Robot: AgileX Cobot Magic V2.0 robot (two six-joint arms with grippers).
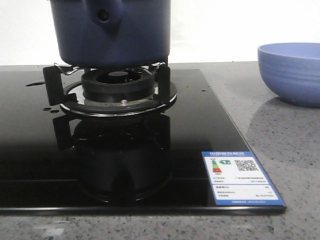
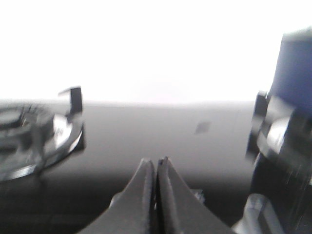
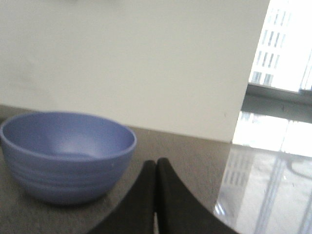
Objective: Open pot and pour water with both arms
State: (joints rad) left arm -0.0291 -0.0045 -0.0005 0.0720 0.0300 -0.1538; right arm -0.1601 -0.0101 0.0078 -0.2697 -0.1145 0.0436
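You're looking at the pot (image 1: 112,32) sitting on the burner's pan support (image 1: 116,85), well ahead of both grippers; neither is touching it. In the left wrist view its navy wall is showing off to one side of the left gripper (image 2: 156,168), beyond the fingertips. The top is cropped, so you can't tell if a lid is on or what's inside.

Judgement: rigid metal, likely heavy if it's holding water, and the matte sides are too wide to pinch. Take it by the stubby hollow handle socket (image 1: 103,15); expect torque and slosh.

The left gripper is pinched together, holding nothing. The right gripper (image 3: 156,168) is likewise closed and empty, with the ribbed blue bowl (image 3: 66,153) sitting near it on the grey surface (image 3: 195,161). The bowl is looking empty.
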